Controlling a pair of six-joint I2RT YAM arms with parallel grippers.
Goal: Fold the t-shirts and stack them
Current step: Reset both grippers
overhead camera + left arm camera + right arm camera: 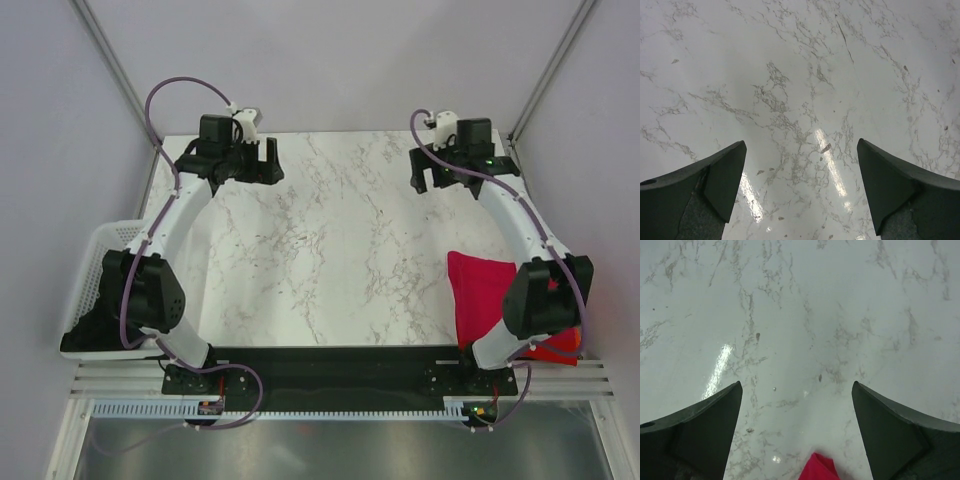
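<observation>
A folded crimson-pink t-shirt [482, 295] lies at the near right of the marble table [330, 250], partly hidden by my right arm. A bit of brighter red-orange cloth [556, 347] shows under it at the table's right edge. A corner of the crimson shirt [818, 468] shows at the bottom of the right wrist view. My left gripper [258, 165] is open and empty above the far left of the table; it also shows in the left wrist view [801, 150]. My right gripper [433, 175] is open and empty above the far right; its own view [797, 390] shows bare marble between the fingers.
A white slatted basket [92, 285] hangs off the table's left edge beside the left arm. Frame posts and pale walls close in the back and sides. A black base rail [340, 370] runs along the near edge.
</observation>
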